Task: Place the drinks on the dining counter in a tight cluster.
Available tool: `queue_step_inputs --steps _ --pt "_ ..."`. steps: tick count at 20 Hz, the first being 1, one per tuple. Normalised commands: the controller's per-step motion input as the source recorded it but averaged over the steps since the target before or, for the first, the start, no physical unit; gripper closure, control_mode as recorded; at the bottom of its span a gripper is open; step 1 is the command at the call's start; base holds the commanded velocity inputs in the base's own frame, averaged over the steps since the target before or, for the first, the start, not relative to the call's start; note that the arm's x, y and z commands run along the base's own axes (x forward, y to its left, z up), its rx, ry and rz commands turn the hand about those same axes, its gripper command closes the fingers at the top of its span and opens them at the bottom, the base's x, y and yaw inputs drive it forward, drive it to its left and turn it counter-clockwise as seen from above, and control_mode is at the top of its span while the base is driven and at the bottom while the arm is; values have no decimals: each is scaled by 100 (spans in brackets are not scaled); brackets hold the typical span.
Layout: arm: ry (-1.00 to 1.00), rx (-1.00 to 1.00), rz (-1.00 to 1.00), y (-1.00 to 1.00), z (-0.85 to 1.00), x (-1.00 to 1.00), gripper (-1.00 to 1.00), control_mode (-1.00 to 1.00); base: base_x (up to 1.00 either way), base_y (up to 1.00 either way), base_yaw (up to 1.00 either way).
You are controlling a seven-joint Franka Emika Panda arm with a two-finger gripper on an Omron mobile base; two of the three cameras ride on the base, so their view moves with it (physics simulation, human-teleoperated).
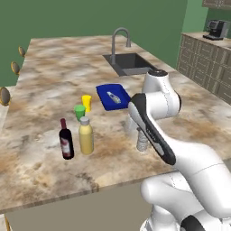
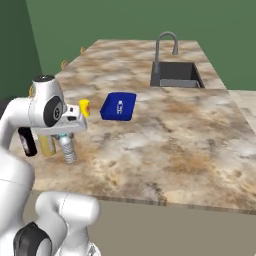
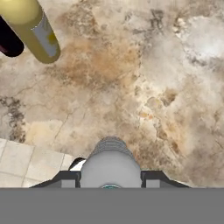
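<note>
In the left base view the white arm's forearm covers the top of the small clear ribbed water bottle (image 1: 142, 143), leaving its lower half standing on the beige-brown marbled stone table (image 1: 49, 72). In the hand view the dark wine bottle with red cap (image 3: 8, 41) is cut off at the left edge, and the yellow bottle with grey cap (image 3: 33, 28) is cut off at the top. The fingers (image 3: 65, 178) are clamped on the water bottle's top, one at each side, and its ribbed body is below them. The gripper (image 2: 64, 137) holds it upright near the table's front edge. The wine bottle and yellow bottle stand side by side, well apart from the water bottle.
</note>
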Motion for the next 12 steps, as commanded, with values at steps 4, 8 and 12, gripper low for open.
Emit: queue_step_inputs --steps 4,8,12 --pt "0 -10 26 53 -7 66 100 -100 0 0 0" --pt "-7 0 41 1 -5 42 100 -100 0 0 0" --pt "-4 0 20 -30 0 27 100 -100 0 0 0"
